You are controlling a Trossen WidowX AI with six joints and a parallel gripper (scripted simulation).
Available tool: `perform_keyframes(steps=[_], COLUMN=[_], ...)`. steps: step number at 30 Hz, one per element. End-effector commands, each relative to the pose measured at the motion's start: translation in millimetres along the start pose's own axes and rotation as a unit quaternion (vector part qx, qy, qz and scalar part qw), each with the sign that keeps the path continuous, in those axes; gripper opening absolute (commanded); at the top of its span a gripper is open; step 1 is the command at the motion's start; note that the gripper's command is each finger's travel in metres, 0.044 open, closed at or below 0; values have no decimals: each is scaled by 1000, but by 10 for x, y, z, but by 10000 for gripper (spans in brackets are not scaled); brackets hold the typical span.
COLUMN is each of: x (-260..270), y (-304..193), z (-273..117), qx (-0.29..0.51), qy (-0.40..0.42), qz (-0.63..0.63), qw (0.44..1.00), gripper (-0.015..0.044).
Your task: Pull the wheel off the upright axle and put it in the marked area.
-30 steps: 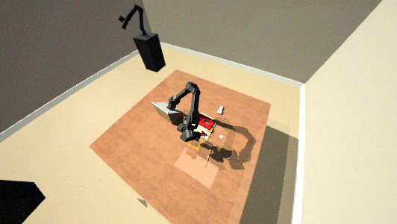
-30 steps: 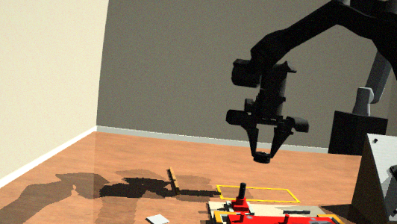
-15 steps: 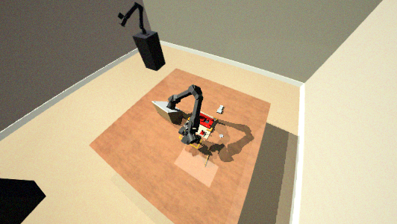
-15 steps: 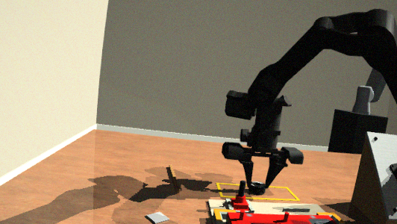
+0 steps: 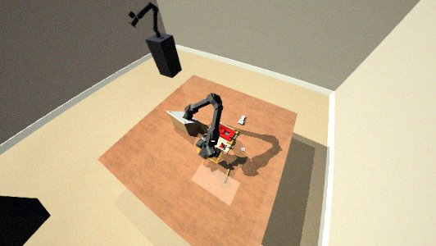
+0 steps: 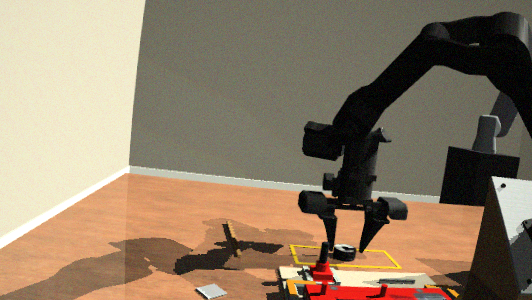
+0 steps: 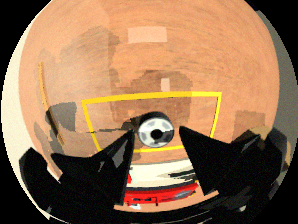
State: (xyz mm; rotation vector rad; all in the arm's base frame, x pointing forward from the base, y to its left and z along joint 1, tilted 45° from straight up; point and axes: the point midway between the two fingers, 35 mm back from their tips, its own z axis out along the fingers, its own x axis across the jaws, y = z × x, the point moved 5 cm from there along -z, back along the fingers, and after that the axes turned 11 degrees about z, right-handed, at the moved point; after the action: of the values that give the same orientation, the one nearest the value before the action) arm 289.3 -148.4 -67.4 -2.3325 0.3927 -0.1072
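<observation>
The wheel (image 6: 344, 252) (image 7: 156, 132), black with a pale grey hub, is between the fingers, with a gap on each side. My gripper (image 6: 346, 250) (image 7: 157, 131) points down and is open, its tips low beside the wheel. The yellow outline of the marked area (image 6: 294, 254) (image 7: 150, 95) surrounds the wheel, which is near the side toward the board. I cannot tell whether the wheel rests fully flat on the table. The upright black axle (image 6: 324, 252) stands bare on its red block (image 6: 320, 271). In the top view the arm hides the wheel.
The cream board (image 6: 420, 280) with red parts (image 6: 350, 291) (image 5: 226, 131) lies directly beside the outline. A slanted white panel (image 6: 507, 200) stands near the arm. A thin tan stick (image 6: 231, 235) (image 7: 43, 95) and a small grey plate (image 6: 211, 291) lie on the axle side.
</observation>
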Motion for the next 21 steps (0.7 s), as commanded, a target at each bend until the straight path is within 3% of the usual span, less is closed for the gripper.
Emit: perform_keyframes(steps=[1,5,8,13,17,21], x=[24,11,9,-423,-853,-874], y=[13,14,13,-52,-164,-170], z=[-197,-562,-585,-814,-1030,-1039], qx=[-3,-1,-1,-3,-2,-2], qy=[3,3,3,4,1,1], qz=[-2,0,0,4,2,2], qw=[1000,1000,1000,1000,1000,1000], gripper=[300,300,300,431,440,440])
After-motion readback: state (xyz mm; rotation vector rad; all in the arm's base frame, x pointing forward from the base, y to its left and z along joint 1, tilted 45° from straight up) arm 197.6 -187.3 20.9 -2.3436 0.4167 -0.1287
